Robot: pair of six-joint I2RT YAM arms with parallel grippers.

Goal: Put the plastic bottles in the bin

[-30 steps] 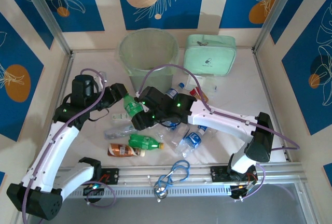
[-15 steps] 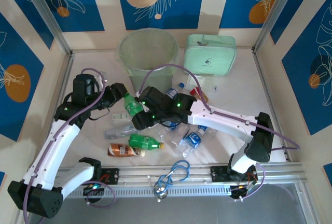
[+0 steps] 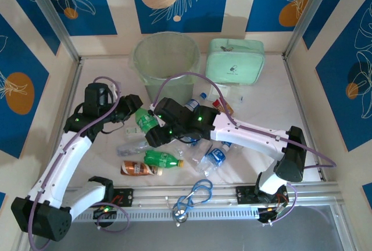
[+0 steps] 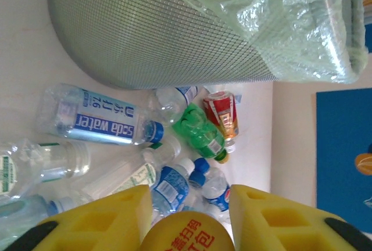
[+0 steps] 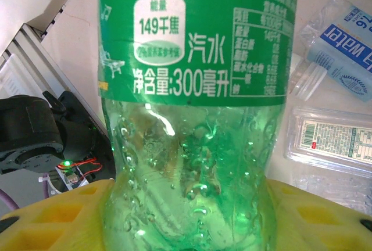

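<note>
Bright, even light fell from overhead, and shadows on the table (image 3: 267, 88) were faint and soft-edged. The top view was sharp throughout. In the right wrist view a white glint sat at the centre of the green bottle (image 5: 192, 164). In the left wrist view the bin (image 4: 145, 30) showed glare on its film at 1 o'clock, and the foreground at 6 o'clock was blurred.
</note>
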